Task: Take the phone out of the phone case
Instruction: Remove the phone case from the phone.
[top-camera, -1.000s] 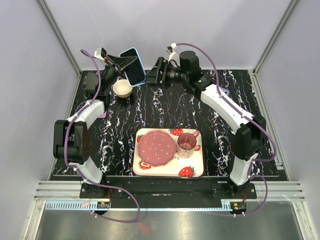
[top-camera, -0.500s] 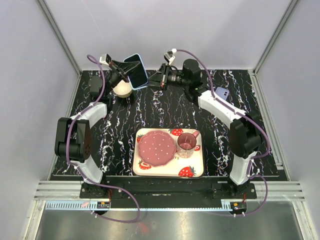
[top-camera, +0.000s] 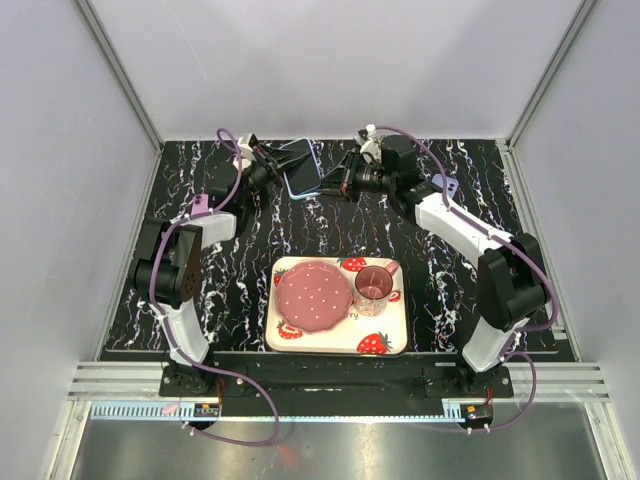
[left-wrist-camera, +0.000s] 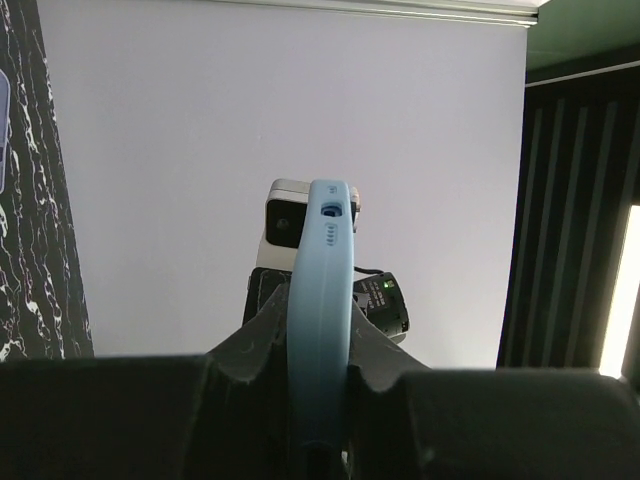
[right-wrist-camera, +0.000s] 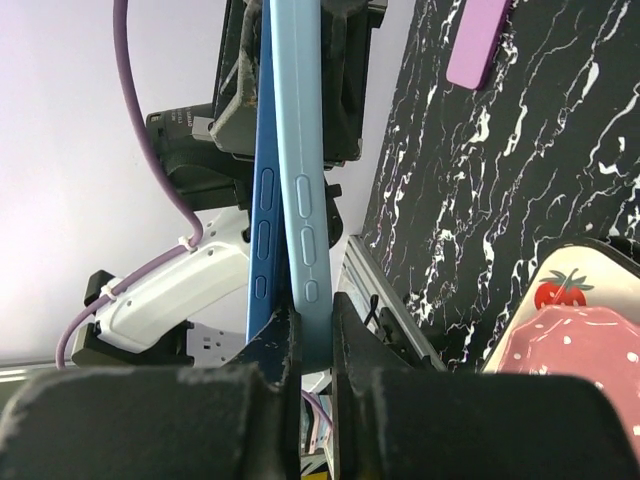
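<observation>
The phone case (top-camera: 302, 168), a light sky-blue shell with the phone in it, is held off the table at the back between both grippers. My left gripper (top-camera: 278, 172) is shut on its left end; in the left wrist view the case's pale blue edge (left-wrist-camera: 320, 290) stands clamped between the fingers of the left gripper (left-wrist-camera: 320, 345). My right gripper (top-camera: 333, 183) is shut on the opposite end. In the right wrist view the right gripper (right-wrist-camera: 310, 325) pinches the phone case (right-wrist-camera: 300, 170), while the phone's darker blue side (right-wrist-camera: 262, 210) lies outside the left finger.
A strawberry-print tray (top-camera: 390, 345) near the front holds a pink plate (top-camera: 312, 298) and a pink cup (top-camera: 373, 288). A lilac phone (top-camera: 443, 186) lies on the marbled table by the left arm, also seen in the right wrist view as the lilac phone (right-wrist-camera: 478, 45).
Both arms have swung right and lower, carrying the case from the back left toward the back middle. The right gripper has shut on the case's end.
</observation>
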